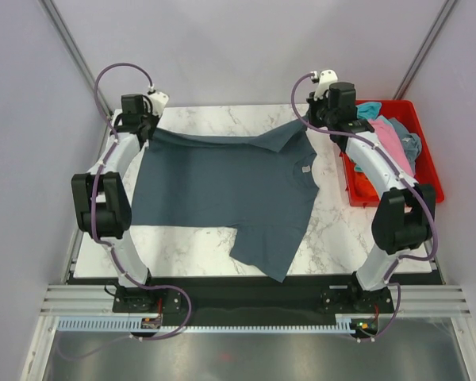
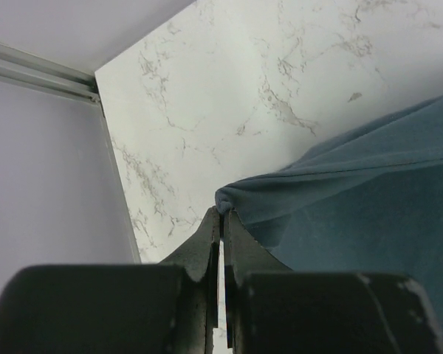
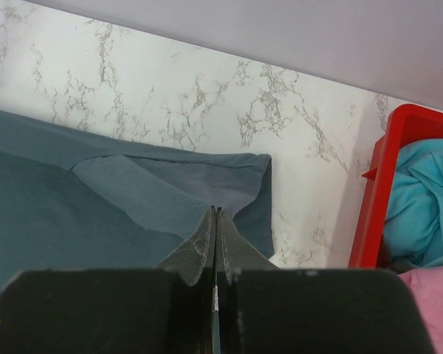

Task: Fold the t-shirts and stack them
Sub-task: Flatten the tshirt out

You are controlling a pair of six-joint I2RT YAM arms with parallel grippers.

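Observation:
A large dark slate-blue t-shirt (image 1: 222, 190) lies spread on the marble table (image 1: 182, 242), its small white tag (image 1: 305, 169) towards the right. My left gripper (image 1: 147, 132) is shut on the shirt's far left corner; the left wrist view has the cloth (image 2: 369, 192) bunched at the closed tips (image 2: 222, 213). My right gripper (image 1: 316, 127) is shut on the far right sleeve, where the fabric (image 3: 59, 206) tents up to the tips (image 3: 215, 211). A teal t-shirt (image 3: 428, 199) and a pink t-shirt (image 3: 437, 302) lie in the bin.
The red plastic bin (image 1: 353, 194) stands at the table's right edge, beside my right arm, and also holds a grey-blue garment (image 1: 412, 145). Its wall (image 3: 380, 199) is close to the right gripper. White walls and metal rails enclose the table.

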